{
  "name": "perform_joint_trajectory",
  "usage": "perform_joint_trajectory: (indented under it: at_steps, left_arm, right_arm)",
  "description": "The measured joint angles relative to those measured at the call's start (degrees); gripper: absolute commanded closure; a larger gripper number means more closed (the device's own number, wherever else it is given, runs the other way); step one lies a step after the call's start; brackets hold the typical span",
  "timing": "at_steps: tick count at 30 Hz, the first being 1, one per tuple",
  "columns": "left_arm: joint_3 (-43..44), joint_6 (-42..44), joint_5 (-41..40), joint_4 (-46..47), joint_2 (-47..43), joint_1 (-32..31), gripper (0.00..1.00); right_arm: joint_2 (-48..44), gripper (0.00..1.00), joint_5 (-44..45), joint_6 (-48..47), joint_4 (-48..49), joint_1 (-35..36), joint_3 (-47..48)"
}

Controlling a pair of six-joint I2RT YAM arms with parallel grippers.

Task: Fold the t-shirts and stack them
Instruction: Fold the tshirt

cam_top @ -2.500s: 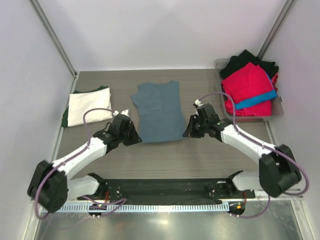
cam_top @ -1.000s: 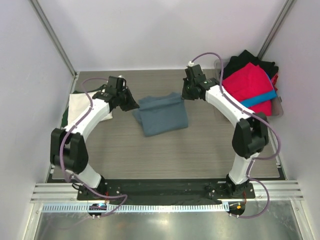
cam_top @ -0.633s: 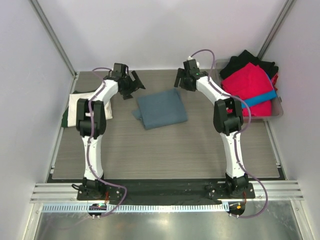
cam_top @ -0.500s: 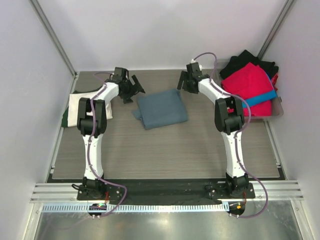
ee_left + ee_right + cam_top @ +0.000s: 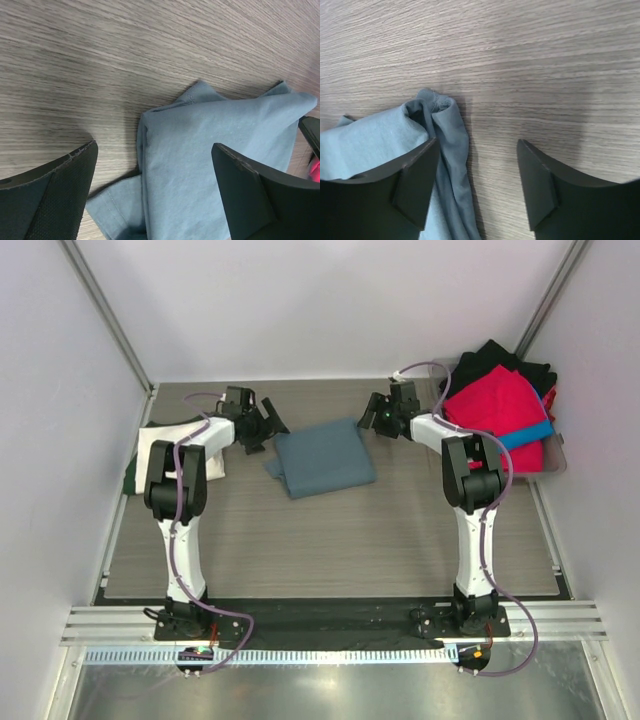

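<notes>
The slate blue-grey t-shirt (image 5: pixel 322 458) lies folded in half on the table's far middle. My left gripper (image 5: pixel 266 430) stands open just off its far left corner; in the left wrist view the wide-apart jaws (image 5: pixel 154 146) hover over the shirt's folded corner (image 5: pixel 210 135), holding nothing. My right gripper (image 5: pixel 368 415) stands open at the far right corner; its left finger (image 5: pixel 415 175) hangs over the bunched blue cloth (image 5: pixel 442 120), its right finger over bare wood. A folded cream-white t-shirt (image 5: pixel 172 455) lies on a dark green one (image 5: pixel 130 480) at the left.
A grey bin (image 5: pixel 556 464) at the far right holds red (image 5: pixel 495 410), black (image 5: pixel 490 355) and bright blue (image 5: pixel 515 438) shirts. Both arms stretch far across the wood table (image 5: pixel 330 540). White walls and metal posts close in the sides.
Both grippers carried the blue shirt's near hem to the far edge, folding it in half, then opened and let go. They still hover at the corners.
</notes>
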Motion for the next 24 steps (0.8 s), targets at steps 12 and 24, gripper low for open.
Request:
perform_joint_trajectory:
  at_steps: [12,24]
  left_arm:
    - [-3.67,0.81,1.22,2.93,-1.2,-0.13,0.35]
    - [1.18,1.11,1.7,2.34,2.67,-2.8,0.49]
  right_arm:
    - [-0.07,0.39,-10.71,2.58,7.63,-0.66,-2.56]
    - [1.86,0.43,-12.37,3.26,5.44,0.61,-0.74]
